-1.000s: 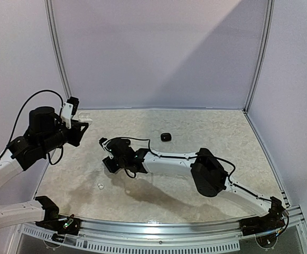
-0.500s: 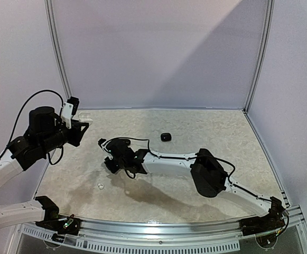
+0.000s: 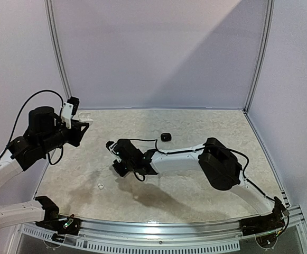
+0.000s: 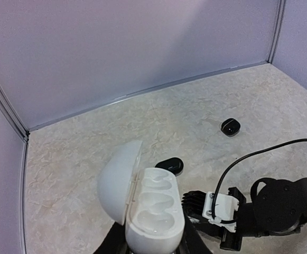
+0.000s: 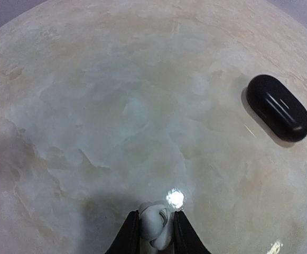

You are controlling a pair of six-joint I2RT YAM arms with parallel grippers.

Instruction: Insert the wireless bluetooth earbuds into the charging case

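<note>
A white earbud (image 5: pixel 156 219) is held pinched between the narrowed fingertips of the right pincer (image 5: pixel 154 230). A black case (image 5: pixel 278 107) is seen on the table, well ahead and to that pincer's right. An open white charging case (image 4: pixel 152 206) is clamped in the left pincer (image 4: pixel 153 242).

Soft, even light from above. A diagonal shade splits the back wall (image 3: pixel 158 53), brighter at upper left. My right arm (image 3: pixel 179 156) throws a blurred shadow on the surface (image 3: pixel 211 127). Close to the lens my right hand (image 5: pixel 154 233) looks soft, a small glare spot (image 5: pixel 174 197) beside it.
</note>
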